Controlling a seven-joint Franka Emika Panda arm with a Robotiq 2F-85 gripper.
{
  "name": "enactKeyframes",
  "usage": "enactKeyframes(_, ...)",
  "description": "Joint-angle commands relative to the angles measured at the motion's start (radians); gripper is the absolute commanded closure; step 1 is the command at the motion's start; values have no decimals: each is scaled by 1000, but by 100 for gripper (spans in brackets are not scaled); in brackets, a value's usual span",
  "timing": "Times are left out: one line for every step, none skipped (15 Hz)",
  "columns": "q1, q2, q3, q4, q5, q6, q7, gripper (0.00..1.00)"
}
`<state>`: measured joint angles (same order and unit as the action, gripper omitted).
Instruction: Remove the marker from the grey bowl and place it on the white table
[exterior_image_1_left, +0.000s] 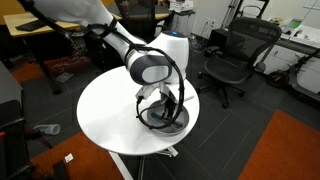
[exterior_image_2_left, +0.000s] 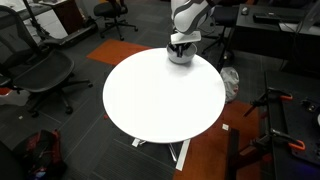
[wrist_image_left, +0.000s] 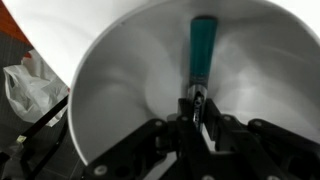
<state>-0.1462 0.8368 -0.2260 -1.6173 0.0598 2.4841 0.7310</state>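
The teal-green marker (wrist_image_left: 201, 50) lies inside the shiny grey bowl (wrist_image_left: 120, 85), its middle between my fingers. My gripper (wrist_image_left: 197, 106) is down in the bowl and shut on the middle of the marker. In both exterior views the bowl (exterior_image_1_left: 165, 120) (exterior_image_2_left: 180, 57) sits at the edge of the round white table (exterior_image_1_left: 110, 110) (exterior_image_2_left: 160, 95), with the gripper (exterior_image_1_left: 170, 105) (exterior_image_2_left: 180, 45) reaching straight into it. The marker is hidden by the gripper in the second exterior view.
Black office chairs (exterior_image_1_left: 235, 55) (exterior_image_2_left: 40, 70) stand around the table. Tan wooden desks (exterior_image_1_left: 50, 25) are behind. A white plastic bag (wrist_image_left: 25, 85) lies on the floor beside the table. The bowl is close to the table's rim.
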Motion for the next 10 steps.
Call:
enactKeyframes(28, -63, -15, -32, 18, -21, -8, 95)
enactKeyframes(34, -95, -16, -59, 19, -14, -7, 95)
enactKeyframes(38, -122, -13, -77, 20, -14, -12, 95)
enactKeyframes(47, -159, -15, -103, 16, -15, -13, 95)
enactKeyframes(60, -191, -23, -125, 7, -16, -5, 95)
enactKeyframes(73, -229, -31, -153, -2, -14, 3, 95)
enactKeyframes(85, -263, -36, -176, -11, -15, 7, 95)
enactKeyframes(99, -301, -41, -203, -23, -11, 9, 95)
enactKeyframes(113, -335, -45, -227, -35, -7, 12, 95)
enactKeyframes(132, -369, -50, -246, -54, -9, 20, 95)
